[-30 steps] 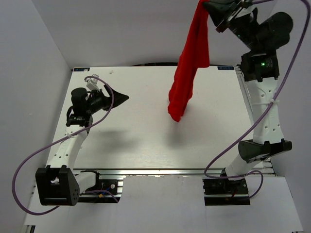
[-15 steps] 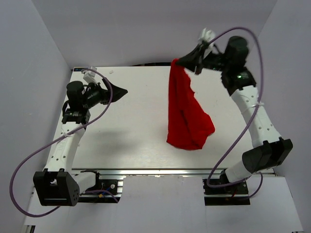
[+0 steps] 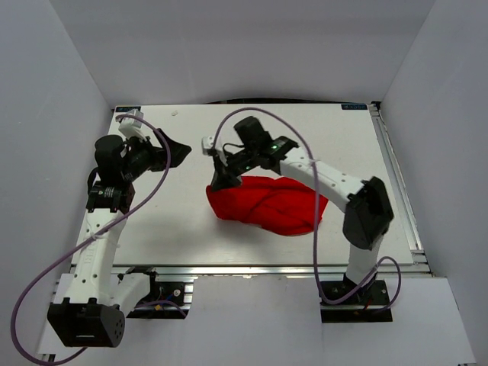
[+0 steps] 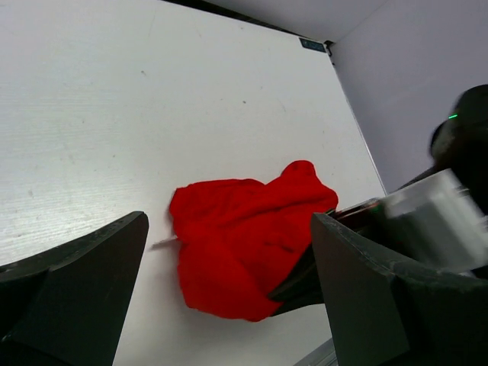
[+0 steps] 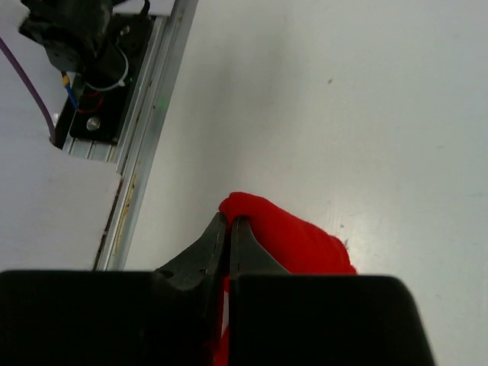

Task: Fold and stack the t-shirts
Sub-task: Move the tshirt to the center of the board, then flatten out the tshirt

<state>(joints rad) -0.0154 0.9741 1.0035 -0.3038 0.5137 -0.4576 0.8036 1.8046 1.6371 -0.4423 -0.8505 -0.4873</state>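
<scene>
The red t-shirt (image 3: 267, 204) is held up at its left end, with the rest trailing down to the tabletop in a crumpled heap, just below the middle of the top view and nearer the lower edge than the upper one; no sleeve, hem or collar can be picked out of the bunched folds. The right gripper (image 3: 221, 181) holds up the shirt's left end, and its own camera shows it clenched on a small lip of red cloth (image 5: 263, 221), the two fingers pressed together with the fabric between them. The left gripper (image 3: 179, 151) hangs in the upper left, well apart from the shirt, its fingers spread wide and grasping nothing; its camera looks across bare tabletop at the heap. The main risk, as I judge it, is that the pinch holds several layers rather than one edge, so a pull would drag the whole bundle instead of opening it, and the shirt would never lie flat enough to fold. A drag toward the bottom of the frame could also carry cloth onto the metal rail (image 3: 252, 268) there. The right arm's purple cable (image 3: 317, 217) crosses in front of the shirt's right side in the top view; whether it touches I cannot tell, but it could catch cloth when the arm swings.
</scene>
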